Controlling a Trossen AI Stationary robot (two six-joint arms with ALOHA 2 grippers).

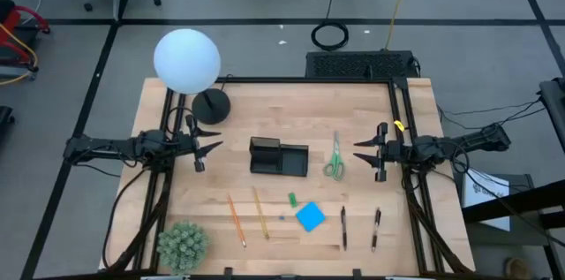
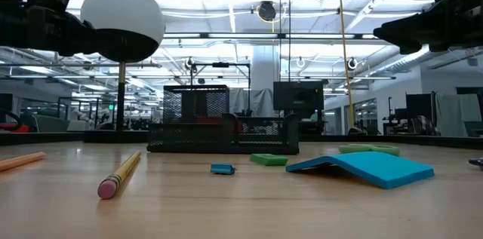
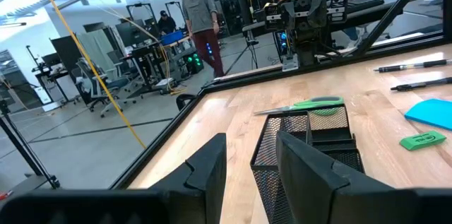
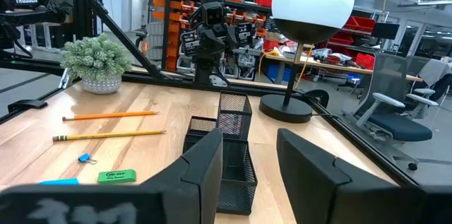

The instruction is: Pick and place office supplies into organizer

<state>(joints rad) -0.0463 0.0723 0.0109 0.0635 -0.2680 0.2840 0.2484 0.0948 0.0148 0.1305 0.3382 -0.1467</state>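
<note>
The black mesh organizer stands mid-table. Green-handled scissors lie flat just to its right. Nearer the front edge lie two pencils, a green piece, a blue pad and two dark pens. My left gripper hovers open to the left of the organizer, pointing at it. My right gripper hovers open to the right of the scissors, facing the organizer. Both hold nothing.
A white globe lamp on a round black base stands at the far left. A spiky green plant ball sits at the near left corner. A tiny blue clip lies near the pad. Bare wood lies around the organizer.
</note>
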